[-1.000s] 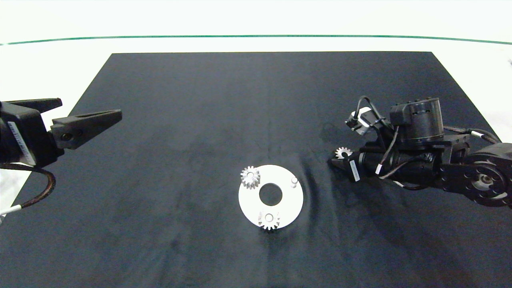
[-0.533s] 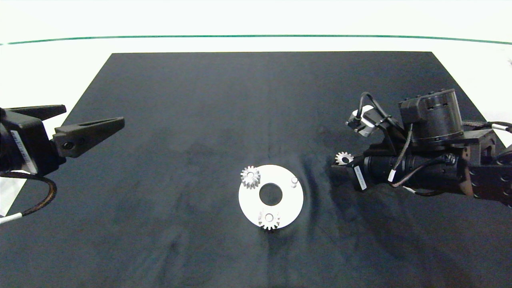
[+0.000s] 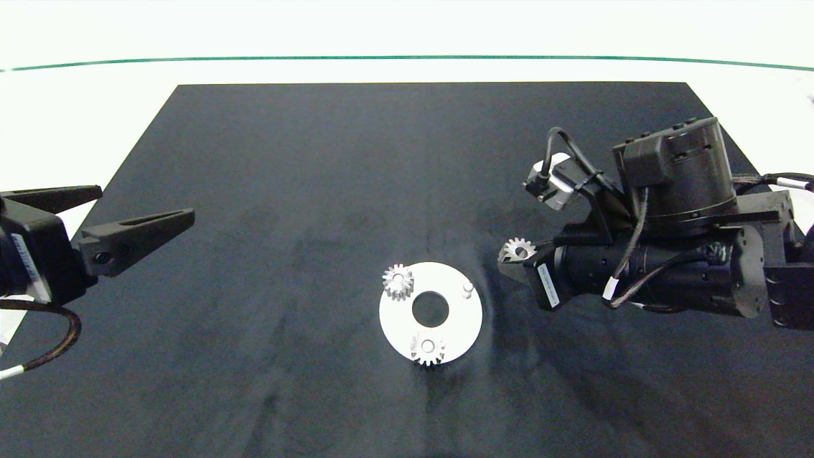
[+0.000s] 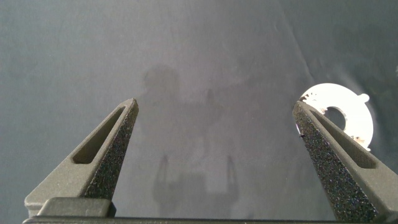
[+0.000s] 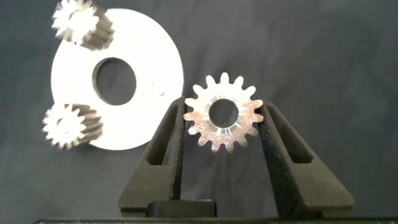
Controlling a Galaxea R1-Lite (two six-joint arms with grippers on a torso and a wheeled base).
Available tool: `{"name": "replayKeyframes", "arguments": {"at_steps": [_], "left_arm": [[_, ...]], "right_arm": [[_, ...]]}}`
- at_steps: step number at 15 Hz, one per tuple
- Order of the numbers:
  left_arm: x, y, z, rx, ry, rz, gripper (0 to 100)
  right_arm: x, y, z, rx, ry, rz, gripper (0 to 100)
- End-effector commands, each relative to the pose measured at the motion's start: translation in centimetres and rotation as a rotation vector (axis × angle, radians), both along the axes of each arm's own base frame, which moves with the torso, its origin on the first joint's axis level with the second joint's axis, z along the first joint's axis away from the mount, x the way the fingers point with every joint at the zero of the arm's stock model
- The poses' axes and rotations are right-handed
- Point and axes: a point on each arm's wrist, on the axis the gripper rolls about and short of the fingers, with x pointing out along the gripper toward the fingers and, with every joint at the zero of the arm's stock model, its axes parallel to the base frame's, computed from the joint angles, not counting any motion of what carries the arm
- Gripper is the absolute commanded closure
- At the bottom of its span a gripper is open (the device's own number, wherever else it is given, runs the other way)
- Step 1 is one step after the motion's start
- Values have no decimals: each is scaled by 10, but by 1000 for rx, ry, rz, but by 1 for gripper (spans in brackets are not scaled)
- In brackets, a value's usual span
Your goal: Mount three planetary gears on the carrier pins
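Since a second ago the right gripper (image 3: 512, 254) has carried its gear toward the white carrier disc (image 3: 458, 331). At the tabletop's left edge, the left gripper (image 3: 137, 213) hovers with fingers spread wide. Two planetary gears (image 3: 398, 282) (image 3: 427, 350) sit on the disc's pins; one carrier pin (image 3: 468, 288) stands bare. The right wrist view shows the third gear (image 5: 224, 113) face-on, pointed silver teeth, clamped between the right fingers (image 5: 278, 147).
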Motion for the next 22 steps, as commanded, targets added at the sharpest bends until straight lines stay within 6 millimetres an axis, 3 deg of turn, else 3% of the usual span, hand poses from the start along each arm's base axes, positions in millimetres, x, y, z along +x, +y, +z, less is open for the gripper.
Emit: {"name": "replayKeyframes", "arguments": {"at_steps": [1,9,18,22], "left_arm": [[-2,0,1,-2,-8,-1,0],[-2,0,4,-3,-17,-3,0],[-2,0,2,0,-11,-3,0],[-2,0,2,0,-10,-5,0]], "right_arm": [[1,11,-4,-10,12,24,81],[6,38,-19,-50,33,59,81],[11,45,-32,-90,65,56,81],[16,53,-30,-82,53,61,81]]}}
